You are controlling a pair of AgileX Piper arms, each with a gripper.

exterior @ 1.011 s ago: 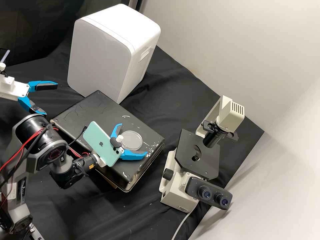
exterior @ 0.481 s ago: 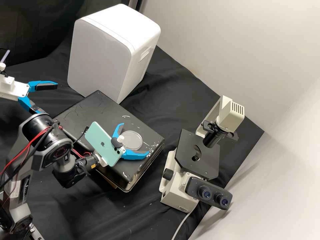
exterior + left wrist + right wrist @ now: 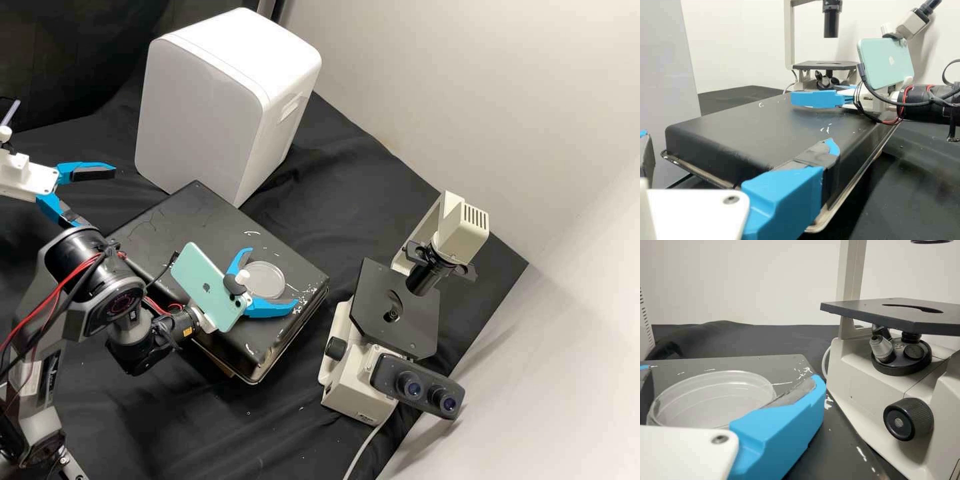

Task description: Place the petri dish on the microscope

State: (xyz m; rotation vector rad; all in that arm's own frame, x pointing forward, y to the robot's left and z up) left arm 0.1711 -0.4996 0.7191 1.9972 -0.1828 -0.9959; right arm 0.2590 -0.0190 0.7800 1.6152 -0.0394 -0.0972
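- The right end effector [image 3: 270, 277] has crept a little farther forward over the last second. Its two blue fingers now sit on either side of the petri dish [image 3: 262, 280].
- Most of that shift came early. In the last half second the arm has barely moved, which suggests it has settled into its grasp pose.
- The right end effector is open. In the right wrist view one finger [image 3: 782, 417] lies right along the dish's rim, but the fingers have not clamped onto it.
- The petri dish has not moved. It rests flat near the corner of the dark raised block [image 3: 193, 223], on the side facing the microscope [image 3: 373, 360].
- The left end effector [image 3: 90, 197] hangs open well off to the far side of the block, near the white box-shaped appliance [image 3: 227, 100]. It is holding nothing.
- The microscope stage [image 3: 400, 307] is bare, so nothing has been placed on it yet.
- The task therefore looks to be at its very start: the approach is done and the grasp is still to come.
- The likely next step is to close gently on the rim, lift the dish off the block, and carry it across the black surface [image 3: 333, 180] to the stage.
- The shallow, smooth dish could slip or tilt if it is squeezed off-centre.
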